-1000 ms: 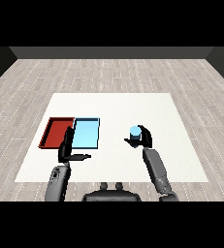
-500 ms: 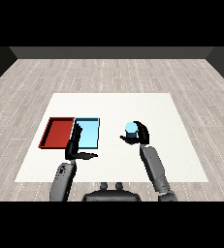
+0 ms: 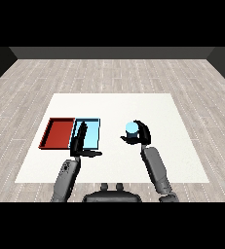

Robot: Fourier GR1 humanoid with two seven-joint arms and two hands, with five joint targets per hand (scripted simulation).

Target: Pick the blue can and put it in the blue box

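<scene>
The blue can (image 3: 131, 129) stands upright in my right hand (image 3: 139, 137), whose fingers and thumb curl round it, right of the table's middle. The light blue tray (image 3: 92, 133) lies to the left of the can, with the red tray (image 3: 57, 133) beside it further left. My left hand (image 3: 80, 142) is raised over the near left corner of the blue tray, fingers straight and thumb stuck out to the right, holding nothing. It hides part of the blue tray's left edge.
The white table (image 3: 114, 107) reaches out on all sides of the trays, bounded by a grey plank floor. A stretch of bare table lies between the can and the blue tray.
My right hand has carried the blue can slightly left, toward the blue tray. My left hand has shifted slightly right and forward, over the tray's near left corner.
</scene>
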